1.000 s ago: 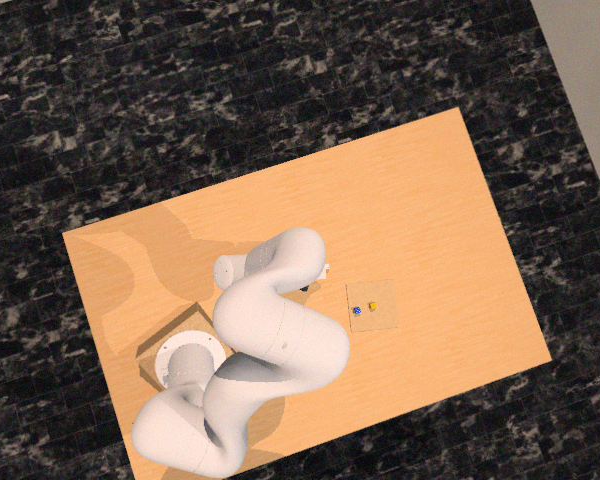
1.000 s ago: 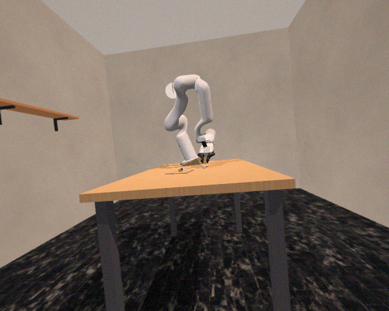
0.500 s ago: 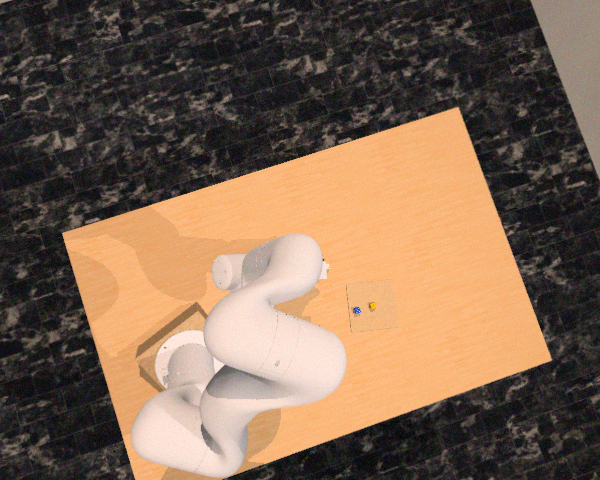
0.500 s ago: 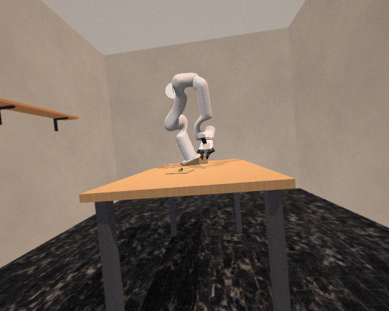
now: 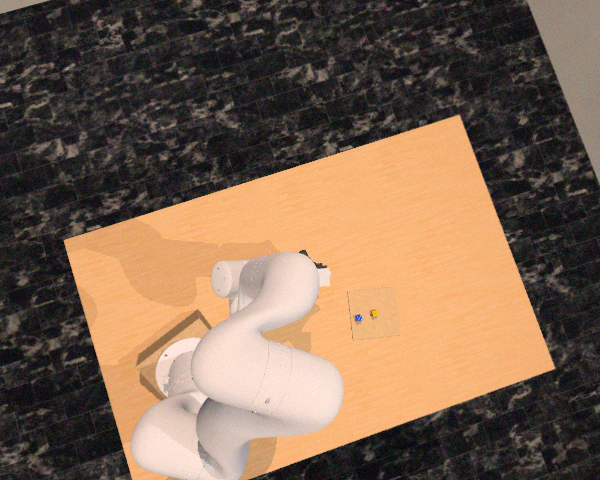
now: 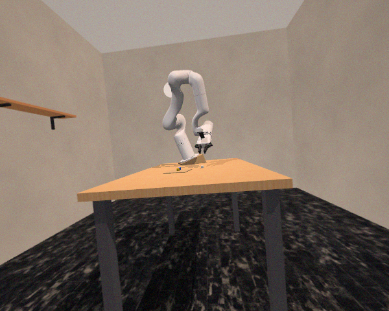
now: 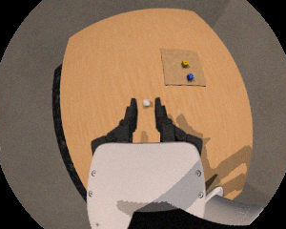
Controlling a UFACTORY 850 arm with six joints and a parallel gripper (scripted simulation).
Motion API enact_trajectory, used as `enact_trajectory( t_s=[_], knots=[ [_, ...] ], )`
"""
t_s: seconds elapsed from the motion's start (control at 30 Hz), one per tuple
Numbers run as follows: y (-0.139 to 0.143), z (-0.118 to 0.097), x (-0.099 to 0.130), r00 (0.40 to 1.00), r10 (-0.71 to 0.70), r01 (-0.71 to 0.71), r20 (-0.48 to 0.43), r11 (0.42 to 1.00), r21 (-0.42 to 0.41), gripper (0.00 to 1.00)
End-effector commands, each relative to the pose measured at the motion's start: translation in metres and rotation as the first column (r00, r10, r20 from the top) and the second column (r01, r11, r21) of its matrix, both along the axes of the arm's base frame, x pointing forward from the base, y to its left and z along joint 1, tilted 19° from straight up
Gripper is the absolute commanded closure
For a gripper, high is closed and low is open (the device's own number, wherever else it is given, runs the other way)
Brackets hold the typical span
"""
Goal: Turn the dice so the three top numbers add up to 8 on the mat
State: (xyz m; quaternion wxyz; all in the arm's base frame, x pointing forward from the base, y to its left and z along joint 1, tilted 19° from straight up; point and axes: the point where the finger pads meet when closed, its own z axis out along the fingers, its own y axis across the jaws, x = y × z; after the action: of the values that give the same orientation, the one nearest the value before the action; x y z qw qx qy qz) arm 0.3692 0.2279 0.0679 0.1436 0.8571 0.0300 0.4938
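My black two-fingered gripper [image 6: 203, 151] [image 7: 146, 104] stands partly open, fingers apart, holding nothing above the table. The small white cubic die [image 6: 201, 166] [image 7: 147, 103] lies off the thin square tan mat [image 5: 385, 328] [image 6: 172, 172] [image 7: 173, 72], which carries blue [image 5: 358, 318] [image 6: 179, 168] [image 7: 190, 76] and yellow dice [image 5: 374, 313] [image 6: 177, 169] [image 7: 185, 63], upper right in the wrist view.

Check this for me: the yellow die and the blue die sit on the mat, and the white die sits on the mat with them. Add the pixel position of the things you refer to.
The white die [image 6: 201, 166] [image 7: 147, 103] is wrong: it lies on the bare table beside the mat [image 5: 383, 328] [image 7: 173, 76], as the wrist view shows. The yellow die [image 5: 374, 313] [image 6: 177, 169] [image 7: 185, 63] and the blue die [image 5: 358, 318] [image 7: 190, 76] do sit on the mat.
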Motion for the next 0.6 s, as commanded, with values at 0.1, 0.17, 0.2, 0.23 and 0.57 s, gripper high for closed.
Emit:
enact_trajectory(
  t_s=[0.1,0.17,0.2,0.23,0.57],
  knots=[
    [-0.006,0.002,0.003,0.999,-0.03,0.029,-0.015,0.999,-0.03,0.69],
    [-0.013,0.003,0.006,0.997,-0.065,0.063,-0.036,0.996,-0.065,0.69],
    [-0.018,0.004,0.007,0.995,-0.088,0.083,-0.051,0.993,-0.086,0.69],
    [-0.023,0.005,0.009,0.991,-0.115,0.106,-0.069,0.988,-0.11,0.69],
    [-0.051,0.009,0.011,0.915,-0.304,0.239,-0.265,0.938,-0.25,0.69]
  ],
)
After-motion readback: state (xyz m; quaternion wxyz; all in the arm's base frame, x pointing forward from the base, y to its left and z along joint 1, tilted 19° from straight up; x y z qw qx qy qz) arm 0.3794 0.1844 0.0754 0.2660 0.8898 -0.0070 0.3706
